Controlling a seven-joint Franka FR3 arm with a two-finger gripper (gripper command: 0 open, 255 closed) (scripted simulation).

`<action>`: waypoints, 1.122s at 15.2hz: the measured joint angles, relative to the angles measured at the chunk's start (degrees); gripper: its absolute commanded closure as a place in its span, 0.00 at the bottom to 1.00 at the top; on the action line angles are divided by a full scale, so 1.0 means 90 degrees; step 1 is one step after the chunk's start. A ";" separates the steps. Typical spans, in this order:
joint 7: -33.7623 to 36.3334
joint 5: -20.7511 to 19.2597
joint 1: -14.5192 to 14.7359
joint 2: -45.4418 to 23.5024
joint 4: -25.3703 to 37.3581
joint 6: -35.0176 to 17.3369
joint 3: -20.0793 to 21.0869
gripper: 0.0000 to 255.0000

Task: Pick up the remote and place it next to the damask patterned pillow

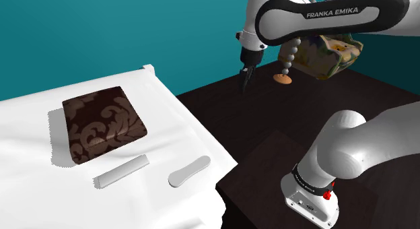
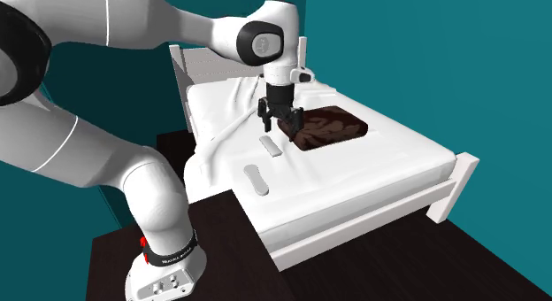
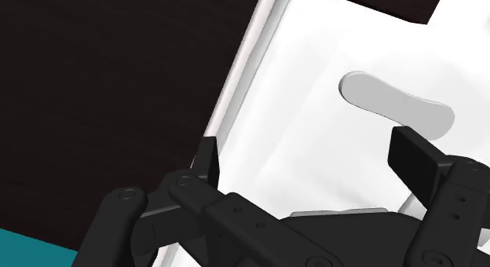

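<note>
Hovering high near the edge of the bed (image 1: 171, 113), the tool (image 3: 310, 159) has its fingers apart and empty. The remote (image 1: 121, 171), judged to be the flat grey bar, lies on the sheet just beside the damask pillow (image 1: 102, 122). Risk: the rounded grey piece (image 1: 189, 171) lies near it, and with 2 alike in colour a wrong pick is possible; soft bedding may also let the bar slide

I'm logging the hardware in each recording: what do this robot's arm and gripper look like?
The arm has glossy white rounded links with dark bands at the joints. One dark panel carries white FRANKA EMIKA lettering. Small red details sit near its base. The gripper is all black, with two flat-tipped fingers on hinged links with round pivots.
</note>
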State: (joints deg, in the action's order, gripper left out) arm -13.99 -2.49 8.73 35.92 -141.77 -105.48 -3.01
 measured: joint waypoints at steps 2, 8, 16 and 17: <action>-0.0252 0.0026 0.0162 -0.0304 -0.0156 -0.0455 0.0009 0.00; -0.0958 0.0150 0.0667 -0.1170 -0.0449 -0.1616 0.0120 0.00; -0.1964 0.0315 0.1265 -0.2665 -0.0517 -0.3177 0.0312 0.00; -0.2092 0.0334 0.1332 -0.2841 -0.0541 -0.3374 0.0345 0.00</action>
State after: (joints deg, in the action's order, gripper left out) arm -32.81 0.52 20.72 10.36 -146.64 -135.84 0.10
